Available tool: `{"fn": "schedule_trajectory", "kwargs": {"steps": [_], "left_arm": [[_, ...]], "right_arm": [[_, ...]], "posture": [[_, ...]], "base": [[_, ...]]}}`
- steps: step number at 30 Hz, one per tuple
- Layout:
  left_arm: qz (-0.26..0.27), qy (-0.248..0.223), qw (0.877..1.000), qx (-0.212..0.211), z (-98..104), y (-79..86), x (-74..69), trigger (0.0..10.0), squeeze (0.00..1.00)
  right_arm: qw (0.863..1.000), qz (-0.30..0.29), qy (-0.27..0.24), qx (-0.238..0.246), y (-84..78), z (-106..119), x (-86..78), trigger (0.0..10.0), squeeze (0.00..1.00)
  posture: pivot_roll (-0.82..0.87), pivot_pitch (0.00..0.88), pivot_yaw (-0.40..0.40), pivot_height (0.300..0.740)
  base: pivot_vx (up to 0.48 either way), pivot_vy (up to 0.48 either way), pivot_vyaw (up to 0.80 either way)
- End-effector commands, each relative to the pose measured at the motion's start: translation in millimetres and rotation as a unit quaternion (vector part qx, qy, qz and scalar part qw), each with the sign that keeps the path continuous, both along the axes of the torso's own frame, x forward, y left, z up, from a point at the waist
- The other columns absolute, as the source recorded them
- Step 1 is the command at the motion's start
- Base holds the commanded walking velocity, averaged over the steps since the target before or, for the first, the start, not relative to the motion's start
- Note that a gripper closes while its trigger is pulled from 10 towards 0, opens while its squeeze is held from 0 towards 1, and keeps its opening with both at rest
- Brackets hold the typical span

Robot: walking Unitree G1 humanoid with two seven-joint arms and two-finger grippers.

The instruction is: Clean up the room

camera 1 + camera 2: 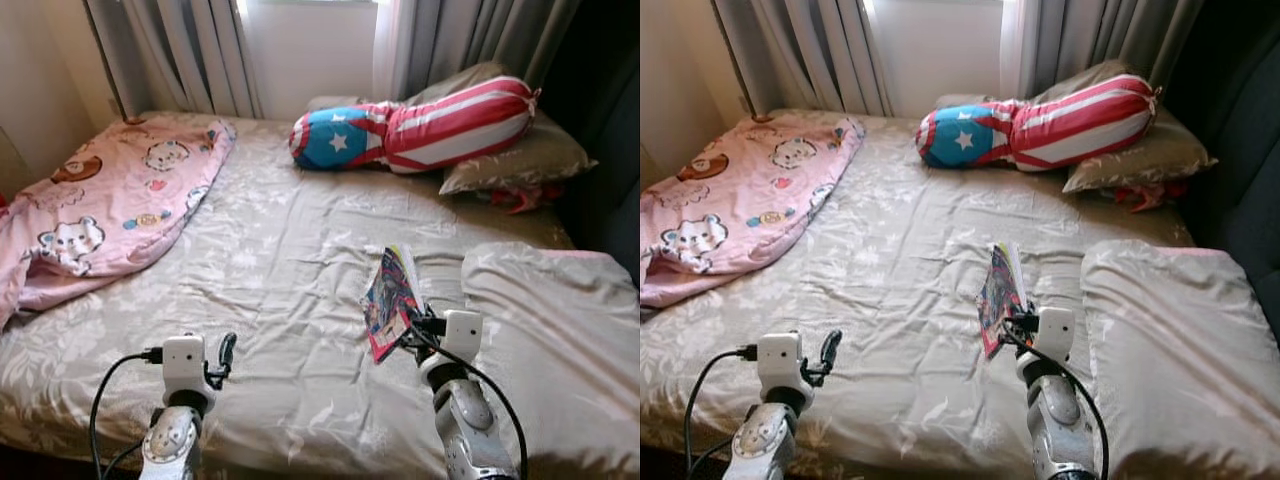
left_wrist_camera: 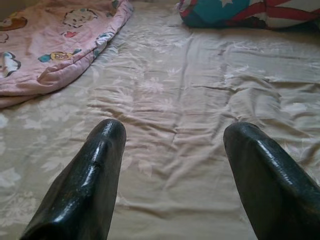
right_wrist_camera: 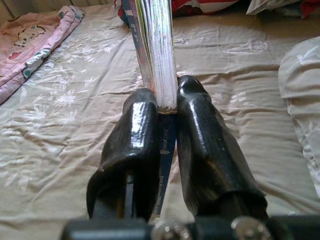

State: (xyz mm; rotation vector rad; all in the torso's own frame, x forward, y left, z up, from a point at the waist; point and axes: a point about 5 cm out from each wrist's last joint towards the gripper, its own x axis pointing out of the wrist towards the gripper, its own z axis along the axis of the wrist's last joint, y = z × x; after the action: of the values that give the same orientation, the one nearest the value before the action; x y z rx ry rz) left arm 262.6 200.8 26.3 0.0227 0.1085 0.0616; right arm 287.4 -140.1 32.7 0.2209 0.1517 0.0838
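Right now your right end effector point(image 3: 164, 102) pinches a colourful book point(image 1: 392, 298) by its edge above the bed point(image 1: 290, 260). Your left end effector point(image 2: 172, 145) hovers spread over the sheet.

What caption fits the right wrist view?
Right tool shut on a thick book, held edge-up above the beige bed sheet.

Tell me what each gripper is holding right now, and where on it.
Right gripper: its fingers pinch a thick colourful book by its near edge, above the bed. Left gripper: open, holding nothing.
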Motion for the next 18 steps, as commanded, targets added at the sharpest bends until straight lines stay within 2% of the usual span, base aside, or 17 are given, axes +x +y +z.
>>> {"fn": "schedule_trajectory", "kwargs": {"steps": [1,18], "left_arm": [[-0.002,0.005,1.000,0.008,0.8,1.2,2.2,10.0,0.00],[-0.002,0.001,1.000,0.011,4.0,1.6,3.0,10.0,0.00]], "right_arm": [[1.000,0.002,-0.025,0.003,2.1,10.0,6.9,10.0,0.00],[1.000,0.018,-0.014,-0.012,7.8,7.4,7.7,10.0,0.00]], "posture": [[0.03,0.000,-0.013,0.664],[0.03,0.000,-0.013,0.664]], "base": [[0.000,0.000,0.00],[0.000,0.000,0.00]]}}
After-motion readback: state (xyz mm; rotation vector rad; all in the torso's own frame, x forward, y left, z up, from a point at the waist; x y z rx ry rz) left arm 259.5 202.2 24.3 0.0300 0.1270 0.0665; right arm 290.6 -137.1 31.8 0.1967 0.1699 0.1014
